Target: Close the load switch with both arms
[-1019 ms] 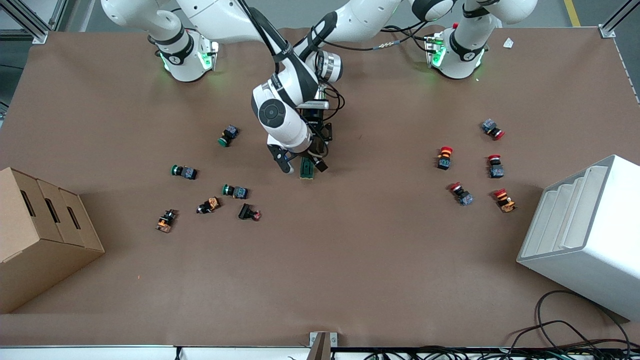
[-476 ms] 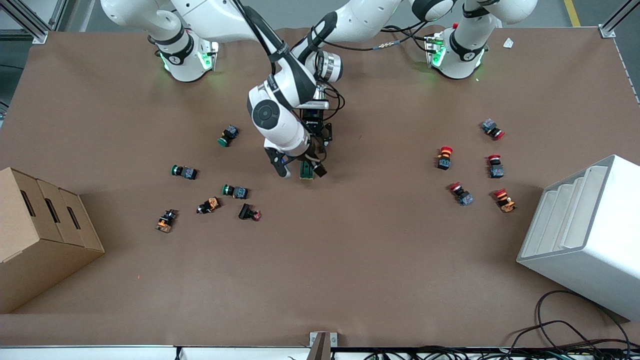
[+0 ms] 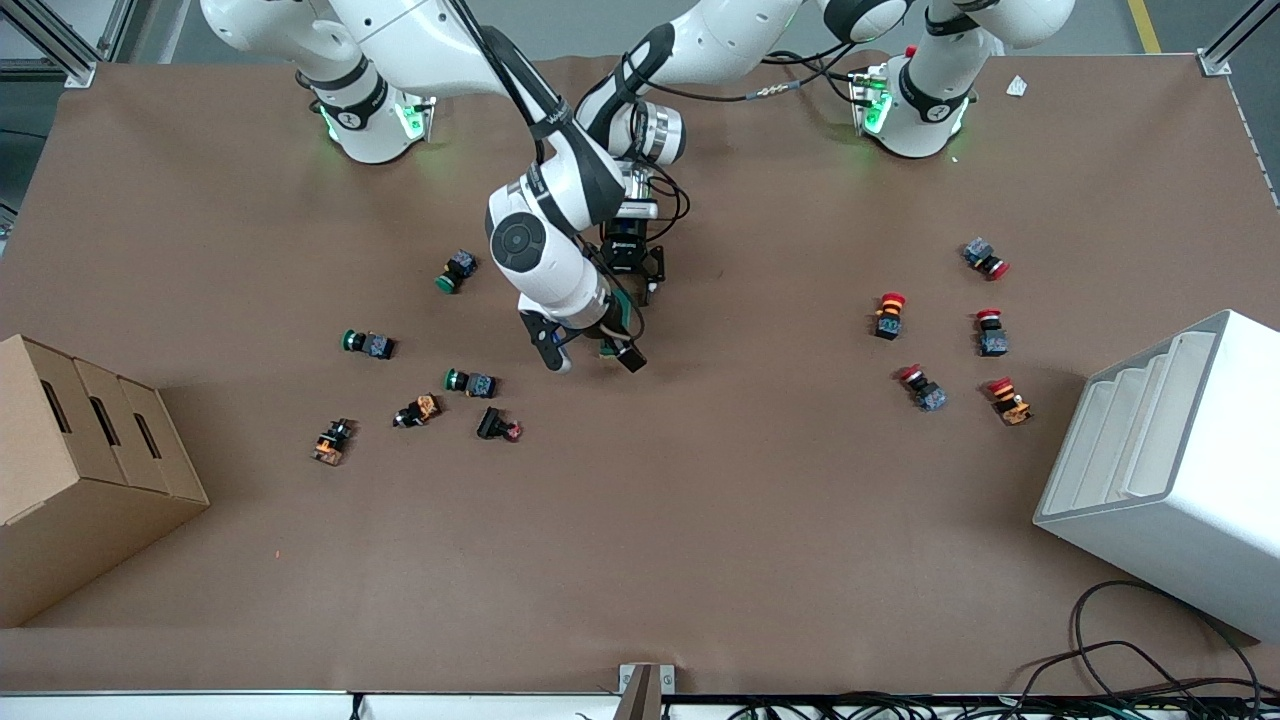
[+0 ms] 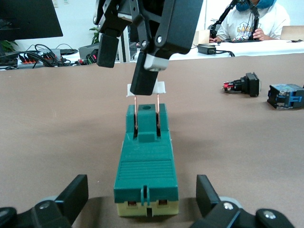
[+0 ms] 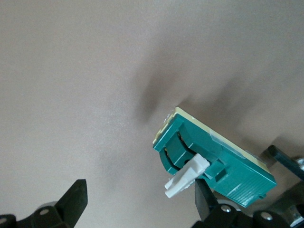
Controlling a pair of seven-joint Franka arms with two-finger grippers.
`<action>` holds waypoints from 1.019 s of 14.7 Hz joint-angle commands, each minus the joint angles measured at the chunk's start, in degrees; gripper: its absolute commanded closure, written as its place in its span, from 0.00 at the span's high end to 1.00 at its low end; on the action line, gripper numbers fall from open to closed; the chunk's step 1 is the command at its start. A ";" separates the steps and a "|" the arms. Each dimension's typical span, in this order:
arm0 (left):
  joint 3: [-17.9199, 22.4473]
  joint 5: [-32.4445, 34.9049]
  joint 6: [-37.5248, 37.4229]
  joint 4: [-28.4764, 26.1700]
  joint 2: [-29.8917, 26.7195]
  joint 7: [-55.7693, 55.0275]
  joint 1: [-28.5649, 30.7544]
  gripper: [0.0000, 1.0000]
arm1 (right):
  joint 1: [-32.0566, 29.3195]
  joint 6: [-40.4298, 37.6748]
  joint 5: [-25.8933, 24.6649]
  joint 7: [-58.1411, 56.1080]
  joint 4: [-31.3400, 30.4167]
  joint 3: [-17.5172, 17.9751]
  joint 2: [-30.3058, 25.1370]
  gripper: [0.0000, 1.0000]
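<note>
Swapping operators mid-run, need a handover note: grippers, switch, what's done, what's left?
Left gripper: open, straddling the load switch body mid-table, not clamped.
Right gripper: open, one finger at the white lever.
Done: both arms in place at the switch.
Left: the lever stands raised, so the switch is not closed. Probably clamp the body, then push the lever down.

We find no legible text: marks on the load switch (image 4: 146,176), the arms' bases (image 3: 372,118) and a distant shirt (image 4: 251,29) stay unreadable.
</note>
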 commanded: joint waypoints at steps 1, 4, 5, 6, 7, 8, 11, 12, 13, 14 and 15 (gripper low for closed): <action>0.10 1.35 -0.52 0.61 1.13 -0.15 0.20 1.00 | -1.45 0.48 -0.07 -1.26 2.66 0.35 2.57 1.00; 0.10 1.35 -0.52 0.61 1.13 -0.15 0.11 1.00 | -1.63 0.48 -0.07 -1.17 4.77 0.18 4.42 1.00; 0.10 1.35 -0.52 0.61 1.22 -0.15 0.20 1.00 | -1.71 0.48 -0.16 -1.26 5.38 0.18 4.94 1.00; 0.10 1.35 -0.52 0.61 1.31 -0.15 0.20 1.00 | -1.89 0.48 -0.16 -1.26 6.09 0.18 5.47 1.00; 0.10 1.35 -0.52 0.61 1.39 -0.15 0.11 1.00 | -2.33 0.48 -0.42 -1.18 6.70 0.18 6.09 1.00; 0.10 1.35 -0.52 0.61 1.39 -0.15 0.11 1.00 | -2.42 0.48 -0.60 -1.17 7.23 0.18 6.61 1.00; 0.10 1.35 -0.52 0.61 1.31 -0.15 0.11 1.00 | -2.42 0.74 -0.95 -1.00 8.55 0.18 8.64 1.00; 0.10 1.35 -0.52 0.61 1.31 -0.15 0.11 1.00 | -2.42 0.83 -1.39 -1.00 8.55 0.18 8.99 1.00; 0.10 1.35 -0.52 0.69 1.31 -0.06 0.20 1.00 | -2.42 0.83 -1.57 -1.00 8.64 0.18 9.25 1.00; 0.10 1.35 -0.52 0.87 1.48 0.03 0.20 1.00 | -2.51 0.92 -1.57 -1.00 8.73 0.18 9.60 1.00; 0.10 1.35 -0.52 0.78 1.31 0.29 0.20 1.00 | -2.59 0.92 -1.57 -1.00 9.43 0.18 10.04 1.00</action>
